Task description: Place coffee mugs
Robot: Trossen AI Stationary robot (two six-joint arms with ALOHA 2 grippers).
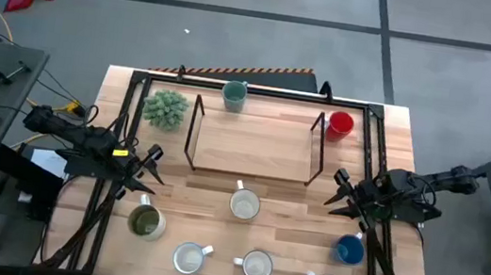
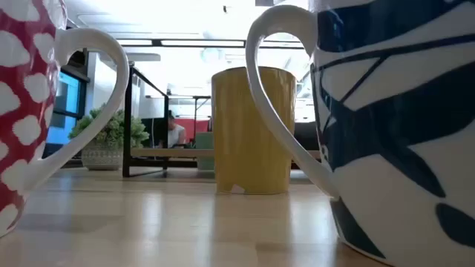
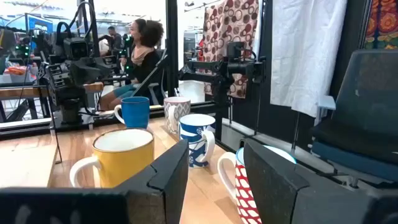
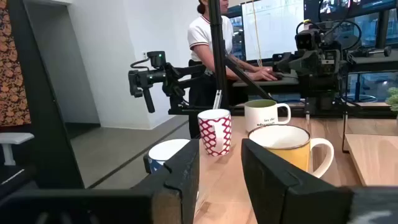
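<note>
Every coffee mug (image 1: 244, 204) stands upright, mouth up, on the counter (image 1: 263, 145). Left gripper (image 1: 147, 174) and right gripper (image 1: 342, 195) hover low, facing inward, jaws parted, empty.

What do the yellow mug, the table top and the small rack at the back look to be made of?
Yellow mug: likely glazed ceramic, with a smooth satin wall and a white inside.
Table top: pale wood planks, going by the visible grain and board seams, with a slight sheen.
Rack: thin dark frame, probably metal, around a wooden shelf.
</note>
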